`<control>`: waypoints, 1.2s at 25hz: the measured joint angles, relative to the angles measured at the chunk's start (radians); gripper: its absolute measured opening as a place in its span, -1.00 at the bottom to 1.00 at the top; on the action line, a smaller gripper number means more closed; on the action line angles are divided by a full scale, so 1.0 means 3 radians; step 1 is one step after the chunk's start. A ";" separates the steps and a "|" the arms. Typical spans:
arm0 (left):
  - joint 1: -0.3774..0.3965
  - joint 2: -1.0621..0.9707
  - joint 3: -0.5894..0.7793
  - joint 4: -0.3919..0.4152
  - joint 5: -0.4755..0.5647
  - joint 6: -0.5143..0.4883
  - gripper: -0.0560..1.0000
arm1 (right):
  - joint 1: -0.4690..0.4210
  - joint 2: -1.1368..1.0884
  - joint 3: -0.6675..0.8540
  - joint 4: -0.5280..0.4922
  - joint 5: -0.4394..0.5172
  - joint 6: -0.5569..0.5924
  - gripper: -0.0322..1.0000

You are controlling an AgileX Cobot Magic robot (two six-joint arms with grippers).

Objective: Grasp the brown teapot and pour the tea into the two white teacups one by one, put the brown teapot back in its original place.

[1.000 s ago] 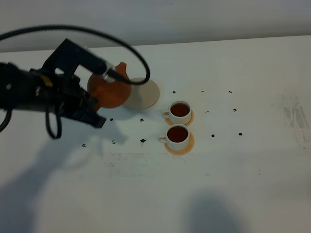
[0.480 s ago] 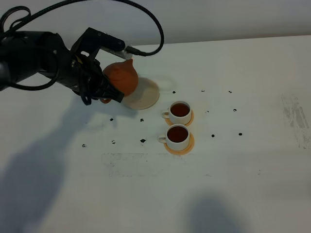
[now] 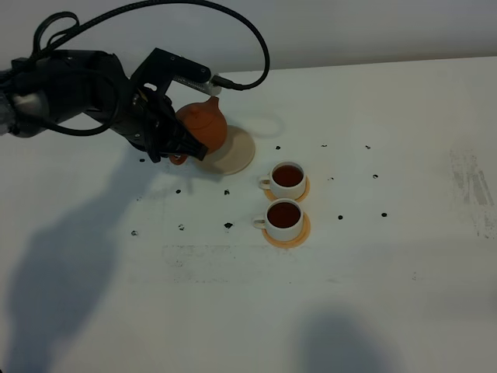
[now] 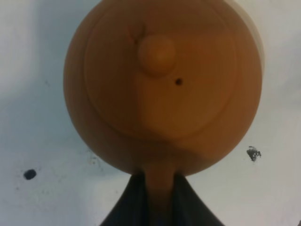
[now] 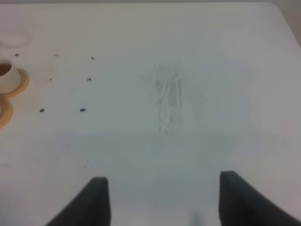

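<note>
Left gripper (image 3: pixel 177 152) fingers clamped on brown teapot (image 3: pixel 203 128) handle, pot hanging w/ only part over the beige coaster (image 3: pixel 235 153) edge; release now = prob tips off. Right fingers apart

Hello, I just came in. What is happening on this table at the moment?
The left gripper holds the brown teapot by its handle, over the edge of the round beige coaster. The teapot does not rest on the coaster yet. Both white teacups stand on small orange coasters and are full of dark tea, so pouring looks finished. The right gripper is open and holds nothing, away from these things.
</note>
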 joint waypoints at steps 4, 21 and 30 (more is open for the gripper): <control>-0.0035 0.0036 0.0000 0.0000 -0.0017 0.0000 -0.70 | 0.0000 0.0000 0.0000 0.0000 0.0000 0.0000 0.06; -0.0067 0.0266 -0.0003 -0.0007 -0.0237 0.0003 -0.70 | 0.0000 0.0000 0.0000 0.0000 0.0000 0.0000 0.06; -0.0080 0.0287 -0.0029 -0.0007 -0.0349 0.0003 -0.70 | 0.0000 0.0000 0.0000 0.0000 0.0000 0.0000 0.06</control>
